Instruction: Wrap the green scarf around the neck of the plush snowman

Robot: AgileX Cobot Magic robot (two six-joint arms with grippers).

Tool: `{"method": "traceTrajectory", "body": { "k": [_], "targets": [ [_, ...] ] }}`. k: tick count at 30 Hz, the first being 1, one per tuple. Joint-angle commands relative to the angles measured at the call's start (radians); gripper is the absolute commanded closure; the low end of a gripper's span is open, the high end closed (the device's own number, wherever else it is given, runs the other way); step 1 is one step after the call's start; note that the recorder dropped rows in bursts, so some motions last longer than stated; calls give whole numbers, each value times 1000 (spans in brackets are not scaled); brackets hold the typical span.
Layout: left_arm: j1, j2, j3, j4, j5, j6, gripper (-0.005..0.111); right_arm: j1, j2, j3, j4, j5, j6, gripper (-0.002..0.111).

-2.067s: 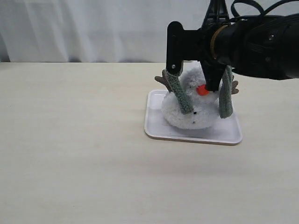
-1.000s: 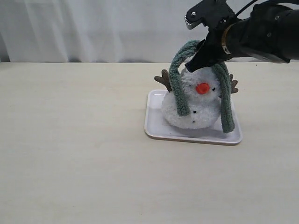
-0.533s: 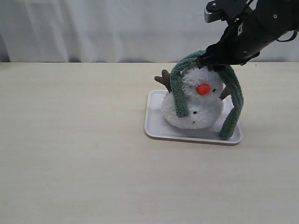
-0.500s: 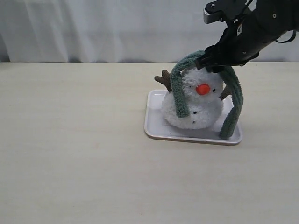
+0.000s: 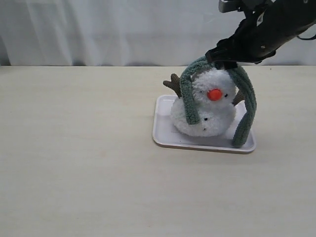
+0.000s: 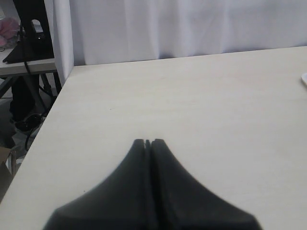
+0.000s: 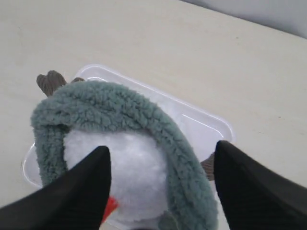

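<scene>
pale table, fuzzy green scarf arches over fluffy snowman; right gripper apart, left gripper together.

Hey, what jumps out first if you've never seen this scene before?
A fluffy white plush snowman with an orange nose sits on a pale tray, right of centre. A green scarf arches over the top of its head, ends hanging down both sides, with the right gripper open just above.

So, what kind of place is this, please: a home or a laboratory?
Most likely a robot test bench in a laboratory: a bare pale table, a plain white curtain behind it, and a black robot arm above a plush snowman on a tray.
</scene>
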Motion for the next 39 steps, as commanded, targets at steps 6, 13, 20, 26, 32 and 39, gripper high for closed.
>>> {"method": "traceTrajectory", "body": {
  "k": [6,13,20,26,32,39],
  "targets": [
    [-1,-3,4,-1,-10,-2,107,-80,-134,67,-39,42,-16,49],
    [-1,-3,4,-1,-10,-2,107,-94,-149,274,-19,-85,-106,49],
    [-1,-3,4,-1,-10,-2,107,-92,-149,454,3,-409,-132,49],
    [-1,-3,4,-1,-10,-2,107,-94,-111,507,-51,-549,-132,49],
    [-1,-3,4,-1,-10,-2,107,-98,-60,508,-101,-573,-132,49],
    [-1,-3,4,-1,-10,-2,107,-98,-18,508,-153,-584,-132,69]
  ]
}}
